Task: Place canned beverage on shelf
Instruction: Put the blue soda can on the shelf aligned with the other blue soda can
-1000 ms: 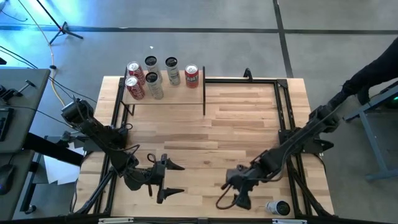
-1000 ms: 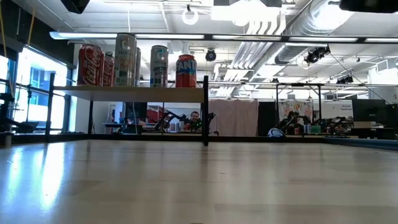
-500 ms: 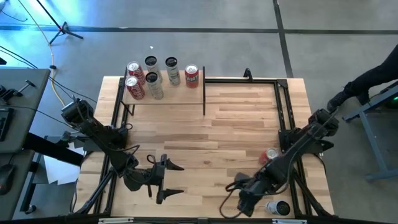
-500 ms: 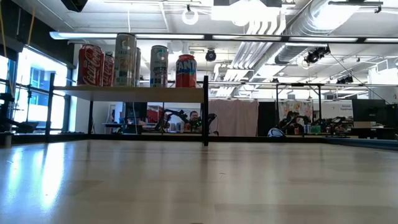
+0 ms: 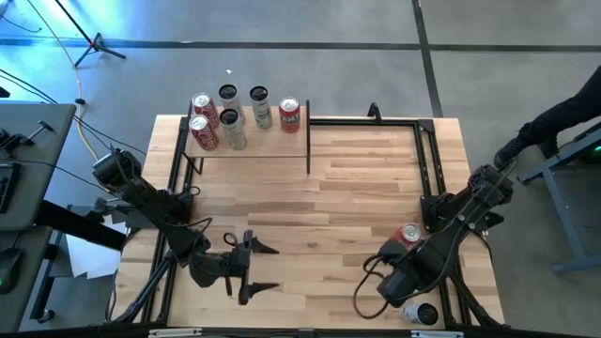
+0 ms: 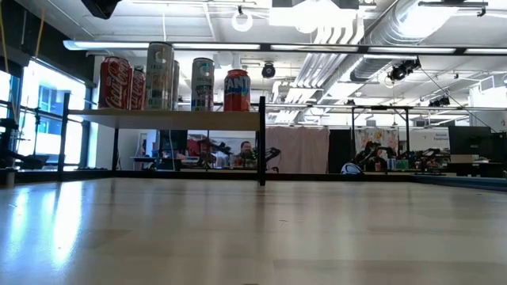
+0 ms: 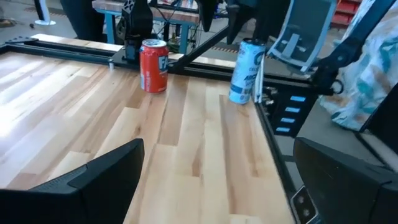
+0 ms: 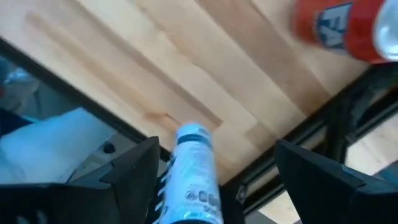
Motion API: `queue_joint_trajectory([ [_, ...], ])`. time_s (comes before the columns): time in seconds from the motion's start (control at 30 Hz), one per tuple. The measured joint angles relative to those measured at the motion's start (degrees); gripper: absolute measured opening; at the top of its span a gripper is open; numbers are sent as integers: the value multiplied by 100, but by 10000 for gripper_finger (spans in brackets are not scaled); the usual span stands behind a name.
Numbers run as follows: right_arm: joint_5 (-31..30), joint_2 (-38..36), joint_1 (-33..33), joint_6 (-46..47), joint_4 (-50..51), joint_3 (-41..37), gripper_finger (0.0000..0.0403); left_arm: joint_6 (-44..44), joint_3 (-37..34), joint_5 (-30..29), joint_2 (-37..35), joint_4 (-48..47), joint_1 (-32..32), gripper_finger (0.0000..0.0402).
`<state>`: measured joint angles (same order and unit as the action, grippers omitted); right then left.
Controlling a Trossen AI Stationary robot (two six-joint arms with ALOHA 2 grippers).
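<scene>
The step in hand looks like the reach for the next can. The right tool (image 5: 402, 286) hangs over the near right corner of the tabletop (image 5: 357, 188), its two fingers (image 8: 134, 171) spread partway with nothing between them. Straight ahead of it, seen from its wrist, a tall pale-blue can (image 8: 194, 171) stands at the tabletop's edge, lined up with the gap between the fingers but not yet inside it. A red can (image 8: 345, 28) stands a little farther off, to one side of that line. From above, the blue can (image 5: 420, 314) shows just beside the right tool, toward the corner, and the red can (image 5: 408, 234) on the tool's far side.

The shelf (image 5: 246, 141) is well apart from the tool, at the far left corner, and already carries six cans.

The left tool (image 5: 246, 271) waits over the near left part of the tabletop, its fingers spread wide and empty.

Next, the right tool probably needs to move forward until the blue can sits between the fingers, then close on its body. The can stands tall and close to the edge, so a nudge could topple it off.
</scene>
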<state>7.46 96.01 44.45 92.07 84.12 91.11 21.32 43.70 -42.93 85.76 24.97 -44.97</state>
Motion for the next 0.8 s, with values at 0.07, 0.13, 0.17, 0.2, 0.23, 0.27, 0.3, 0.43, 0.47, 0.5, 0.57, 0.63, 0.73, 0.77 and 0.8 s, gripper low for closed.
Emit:
queue_joint_trajectory([
  [0.07,-55,0,-54,2,86,0,303,60,0,-42,0,-76,0,388],
  [0.13,-465,0,-64,-1,136,0,303,138,0,-49,0,-139,0,388],
  [0.17,-775,0,-59,-5,188,0,303,161,0,-55,2,-165,0,388],
  [0.2,-1079,0,-58,-12,288,-1,303,215,0,-68,2,-189,0,388],
  [0.23,-1356,0,-65,-16,383,-2,303,264,0,-67,2,-212,0,388],
  [0.27,-1565,0,-108,-26,473,-2,303,322,0,-57,-5,-234,0,388],
  [0.3,-1723,0,-173,-109,545,-2,303,347,0,-27,-62,-319,0,388],
  [0.43,-1711,0,-550,-815,558,-1,303,274,11,96,-515,-584,-14,387],
  [0.47,-1519,0,-657,-861,539,1,303,348,11,91,-600,-705,-51,387],
  [0.5,-1292,0,-782,-875,536,4,303,423,9,97,-664,-801,-87,387],
  [0.57,-892,0,-1013,-838,533,4,303,535,9,98,-731,-934,-160,387],
  [0.63,-664,0,-1191,-861,509,4,303,546,9,-95,-738,-1005,-230,387],
  [0.73,-896,0,-1300,-1297,202,7,303,736,4,-515,-693,-1038,-278,387],
  [0.77,-1001,0,-1285,-1422,15,9,303,846,4,-528,-648,-1099,-280,387],
  [0.8,-1046,0,-1254,-1472,-133,9,303,870,0,-523,-608,-1188,-282,387],
])
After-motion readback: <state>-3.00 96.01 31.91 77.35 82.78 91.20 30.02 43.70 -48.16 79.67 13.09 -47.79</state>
